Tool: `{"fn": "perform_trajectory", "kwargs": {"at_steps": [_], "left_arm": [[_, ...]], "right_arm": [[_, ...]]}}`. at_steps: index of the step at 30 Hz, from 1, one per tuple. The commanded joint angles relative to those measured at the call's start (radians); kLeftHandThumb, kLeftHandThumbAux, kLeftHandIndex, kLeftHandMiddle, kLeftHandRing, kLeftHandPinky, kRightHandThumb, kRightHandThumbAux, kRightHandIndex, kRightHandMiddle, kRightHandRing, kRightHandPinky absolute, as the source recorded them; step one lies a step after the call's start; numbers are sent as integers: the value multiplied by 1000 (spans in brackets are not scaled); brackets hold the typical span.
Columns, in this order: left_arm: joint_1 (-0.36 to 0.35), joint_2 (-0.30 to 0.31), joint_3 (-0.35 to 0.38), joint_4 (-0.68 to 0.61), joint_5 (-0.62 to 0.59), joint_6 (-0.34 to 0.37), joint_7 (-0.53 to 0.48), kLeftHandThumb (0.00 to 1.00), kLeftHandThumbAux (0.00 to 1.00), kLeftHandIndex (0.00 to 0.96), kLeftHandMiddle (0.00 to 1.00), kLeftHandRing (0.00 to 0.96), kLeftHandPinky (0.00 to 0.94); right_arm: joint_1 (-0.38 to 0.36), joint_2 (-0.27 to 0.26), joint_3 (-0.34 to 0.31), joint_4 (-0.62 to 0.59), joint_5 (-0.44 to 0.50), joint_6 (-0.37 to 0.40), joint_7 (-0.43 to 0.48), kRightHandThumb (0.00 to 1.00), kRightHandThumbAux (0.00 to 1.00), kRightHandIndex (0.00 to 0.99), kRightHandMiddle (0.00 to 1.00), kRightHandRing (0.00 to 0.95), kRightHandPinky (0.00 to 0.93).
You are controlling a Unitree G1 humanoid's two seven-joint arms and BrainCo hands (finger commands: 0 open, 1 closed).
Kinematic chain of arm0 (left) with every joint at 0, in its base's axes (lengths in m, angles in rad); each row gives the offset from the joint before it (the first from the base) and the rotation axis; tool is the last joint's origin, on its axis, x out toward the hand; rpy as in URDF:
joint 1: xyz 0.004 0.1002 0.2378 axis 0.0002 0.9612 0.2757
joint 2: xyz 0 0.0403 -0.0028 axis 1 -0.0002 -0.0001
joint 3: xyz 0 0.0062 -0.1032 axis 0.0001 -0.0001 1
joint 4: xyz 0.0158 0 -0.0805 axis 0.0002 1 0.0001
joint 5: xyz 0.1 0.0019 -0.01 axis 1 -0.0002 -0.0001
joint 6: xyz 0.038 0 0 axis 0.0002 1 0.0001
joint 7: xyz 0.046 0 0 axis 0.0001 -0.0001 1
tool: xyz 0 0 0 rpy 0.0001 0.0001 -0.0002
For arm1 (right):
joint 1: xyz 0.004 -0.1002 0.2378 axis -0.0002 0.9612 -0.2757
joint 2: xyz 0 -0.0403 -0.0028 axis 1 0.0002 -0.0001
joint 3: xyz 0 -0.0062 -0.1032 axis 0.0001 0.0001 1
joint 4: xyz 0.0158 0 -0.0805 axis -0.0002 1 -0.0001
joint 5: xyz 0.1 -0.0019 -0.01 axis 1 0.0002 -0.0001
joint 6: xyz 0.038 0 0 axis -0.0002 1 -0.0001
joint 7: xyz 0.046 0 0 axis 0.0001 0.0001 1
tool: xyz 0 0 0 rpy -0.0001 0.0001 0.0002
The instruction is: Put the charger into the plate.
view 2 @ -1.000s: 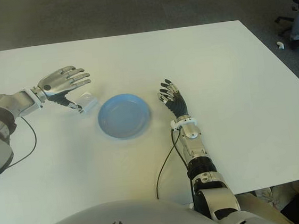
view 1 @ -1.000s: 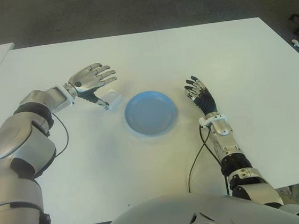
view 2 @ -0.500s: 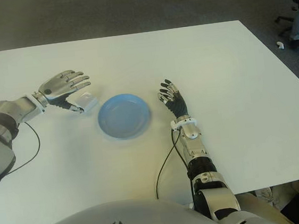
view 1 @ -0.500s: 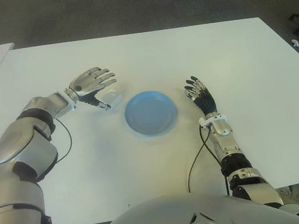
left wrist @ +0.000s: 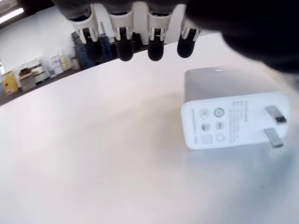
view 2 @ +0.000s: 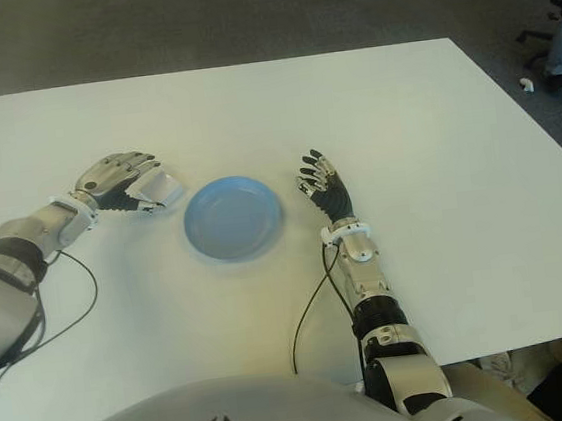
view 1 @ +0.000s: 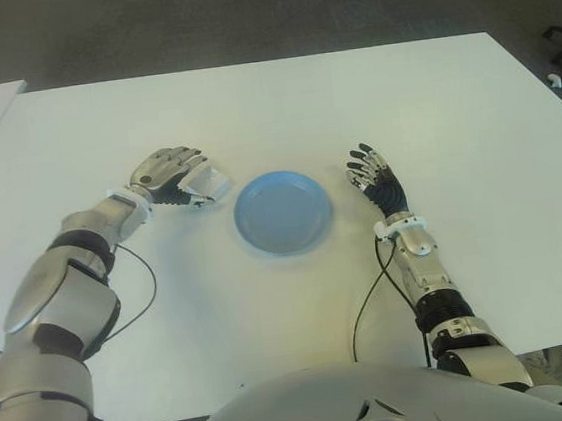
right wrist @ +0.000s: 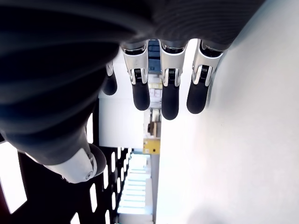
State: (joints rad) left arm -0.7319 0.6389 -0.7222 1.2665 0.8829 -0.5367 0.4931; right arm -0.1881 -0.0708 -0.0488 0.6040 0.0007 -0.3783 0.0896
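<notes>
Charger (left wrist: 229, 112), white, lies on the white table (view 1: 250, 103) just left of the blue plate (view 1: 283, 211), outside its rim. In the left wrist view its printed face and two metal prongs are exposed, and its body sits flat on the tabletop. Left hand (view 1: 169, 174) is over the charger's left side, knuckles up, with fingers (left wrist: 124, 39) curved down above and past the block. Dark fingertips hang clear of the casing in the wrist view; no firm closure on the charger is visible, so the hand reads as loosely cupped and holding nothing. Whether the thumb touches the charger cannot be told. Plate is bare inside. Right hand (view 1: 375, 178) shows on the right of the plate, near but apart from its rim, fingers extended and relaxed, gripping nothing. A black cable (view 1: 367, 307) runs along the table beside the right forearm.
</notes>
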Motion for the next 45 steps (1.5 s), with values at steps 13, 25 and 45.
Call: {"fn": "perform_trajectory", "kwargs": {"at_steps": [13,25,45], "left_arm": [[118,-54,156,-133,-125,176,-83,358,176,0,29,29,73],[187,-73,229,-229,-145,243,-19,341,162,0,27,16,65],[474,-38,374,-820,-115,555,-127,267,161,0,37,0,53]], "right_arm": [[30,0,2,45,1,57,4,14,715,22,170,201,220],[24,-1,3,57,-3,41,0,3,697,24,173,202,221],[25,0,7,53,-11,48,-21,3,698,33,178,211,225]]}}
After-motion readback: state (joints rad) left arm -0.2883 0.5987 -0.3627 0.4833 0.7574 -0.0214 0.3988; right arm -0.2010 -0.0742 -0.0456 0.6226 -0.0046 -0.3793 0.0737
